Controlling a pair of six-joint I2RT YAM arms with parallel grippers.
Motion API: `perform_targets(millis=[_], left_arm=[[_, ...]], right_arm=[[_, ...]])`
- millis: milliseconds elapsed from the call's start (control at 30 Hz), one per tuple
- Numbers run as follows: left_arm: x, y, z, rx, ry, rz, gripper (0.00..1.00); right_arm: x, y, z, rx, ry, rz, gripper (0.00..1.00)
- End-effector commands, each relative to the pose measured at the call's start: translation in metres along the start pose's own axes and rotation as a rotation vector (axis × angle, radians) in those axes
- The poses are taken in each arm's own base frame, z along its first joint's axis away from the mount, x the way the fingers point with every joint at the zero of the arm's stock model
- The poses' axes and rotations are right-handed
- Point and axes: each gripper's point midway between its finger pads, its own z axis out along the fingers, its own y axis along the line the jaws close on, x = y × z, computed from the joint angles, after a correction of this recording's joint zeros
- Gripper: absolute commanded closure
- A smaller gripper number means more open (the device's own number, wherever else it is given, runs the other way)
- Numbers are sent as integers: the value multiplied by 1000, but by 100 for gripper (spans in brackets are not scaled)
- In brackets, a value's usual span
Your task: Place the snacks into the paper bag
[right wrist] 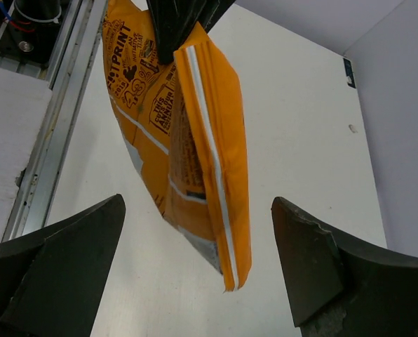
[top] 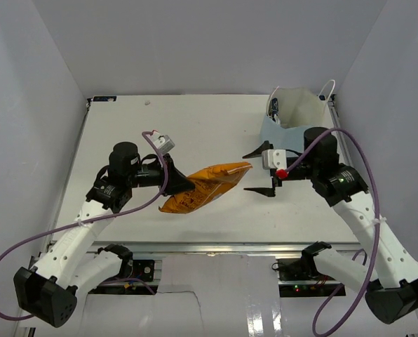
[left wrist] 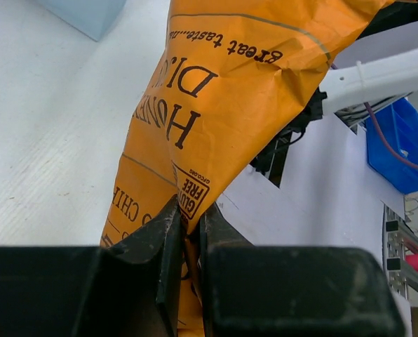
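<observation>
Top external: long orange chip bag point(top: 216, 181), crinkly foil, held over mid-table. Long axis runs near-L to far-R, free end aimed betw. right gripper point(top: 257, 171) fingers, which are spread wide and not touching it. Left gripper point(top: 184, 184) pinches its near end. Light-blue paper bag point(top: 297, 112) sits at far-R corner of white table point(top: 195, 119).

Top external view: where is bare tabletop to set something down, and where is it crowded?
Bare: the table beyond the left gripper, across to the paper bag. Crowded: centre, where the orange chip bag faces the right gripper, and far-right corner.
</observation>
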Motion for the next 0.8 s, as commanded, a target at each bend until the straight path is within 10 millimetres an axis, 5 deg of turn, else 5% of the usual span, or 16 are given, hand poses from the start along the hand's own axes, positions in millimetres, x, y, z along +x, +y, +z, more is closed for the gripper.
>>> perform_targets(millis=[0, 167, 300, 567, 633, 767], left_arm=[[4, -20, -2, 99, -2, 50, 100], [7, -28, -2, 135, 0, 60, 100], [5, -32, -3, 145, -15, 76, 100], [4, -36, -1, 193, -23, 86, 100], [4, -35, 0, 192, -25, 93, 100], [3, -29, 1, 166, -40, 98, 93]], right_arm=[[-10, -18, 14, 29, 21, -48, 10], [-9, -19, 38, -30, 33, -10, 9], [2, 4, 52, -130, 33, 45, 0], [23, 22, 67, -218, 77, 92, 40], [16, 17, 67, -215, 70, 85, 65], [10, 15, 63, -204, 70, 74, 90]])
